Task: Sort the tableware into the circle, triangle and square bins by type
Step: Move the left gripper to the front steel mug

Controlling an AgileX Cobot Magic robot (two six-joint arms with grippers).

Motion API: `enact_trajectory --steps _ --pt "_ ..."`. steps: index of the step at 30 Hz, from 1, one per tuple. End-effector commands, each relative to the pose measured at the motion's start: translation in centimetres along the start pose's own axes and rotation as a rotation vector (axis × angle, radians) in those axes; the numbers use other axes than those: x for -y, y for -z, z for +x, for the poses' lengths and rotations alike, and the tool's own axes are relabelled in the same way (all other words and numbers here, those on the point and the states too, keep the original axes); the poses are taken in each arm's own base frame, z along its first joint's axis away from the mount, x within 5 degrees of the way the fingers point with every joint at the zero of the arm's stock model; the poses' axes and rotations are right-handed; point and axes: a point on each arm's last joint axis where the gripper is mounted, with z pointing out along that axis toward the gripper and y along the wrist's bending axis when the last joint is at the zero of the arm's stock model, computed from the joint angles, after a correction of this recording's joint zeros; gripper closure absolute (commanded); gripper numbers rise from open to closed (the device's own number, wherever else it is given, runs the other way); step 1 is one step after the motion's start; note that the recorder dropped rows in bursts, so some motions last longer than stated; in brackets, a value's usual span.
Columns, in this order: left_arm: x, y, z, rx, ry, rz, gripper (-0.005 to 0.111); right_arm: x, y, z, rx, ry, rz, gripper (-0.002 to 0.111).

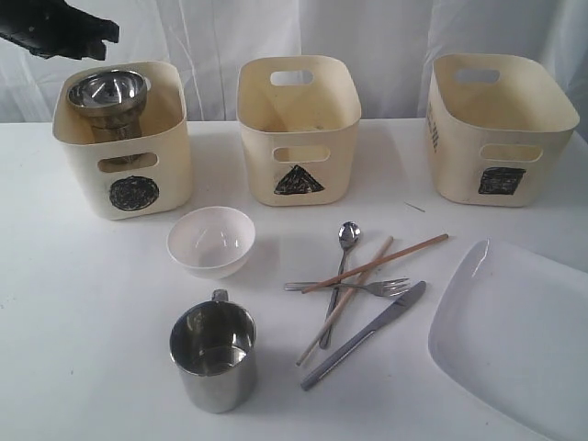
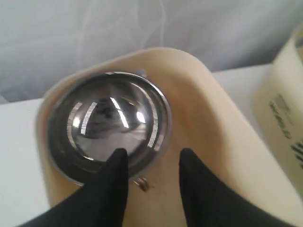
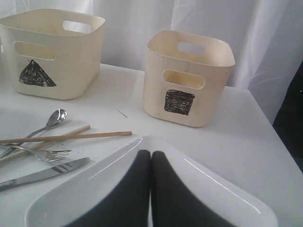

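White tabletop (image 1: pixel 92 322), steel bowl (image 1: pixel 108 89) in circle bin (image 1: pixel 165 156) (left end effector (image 2: pixel 152 153) above)

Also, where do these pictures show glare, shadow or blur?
Exterior view: soft, even light, with only faint shadows beside the steel mug. Left wrist view: bright glare streaks on the steel bowl; the left gripper is blurred, being near the lens. Right wrist view: the right gripper is a dark, soft shape, while the square bin is sharp.

I seem to be working in a staged lab setup: a bare white desk (image 1: pixel 92 303), with a white curtain (image 1: pixel 211 37) hanging behind the triangle bin (image 1: pixel 340 138).
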Motion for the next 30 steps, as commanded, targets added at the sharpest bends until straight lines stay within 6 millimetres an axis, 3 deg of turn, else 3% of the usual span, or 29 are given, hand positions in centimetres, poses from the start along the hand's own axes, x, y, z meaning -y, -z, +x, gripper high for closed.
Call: enact_trajectory --steps 1,6,15,23,30 --pt "4.2 2.7 -0.2 -0.057 -0.064 0.235 0.066 0.0 0.0 0.1 0.005 0.005 0.005 0.108" --pt "8.1 3.6 1.2 -0.136 -0.142 0.333 0.066 0.0 0.0 0.1 0.005 0.005 0.005 0.108" --pt "13.2 2.6 7.9 -0.403 -0.211 0.468 0.065 0.0 0.0 0.1 0.005 0.005 0.005 0.108" --pt "14.2 4.7 11.0 -0.525 -0.237 0.516 0.065 0.0 0.0 0.1 0.005 0.005 0.005 0.108" --pt "14.0 9.8 11.6 -0.474 -0.282 0.522 0.065 0.0 0.0 0.1 0.005 0.005 0.005 0.108"
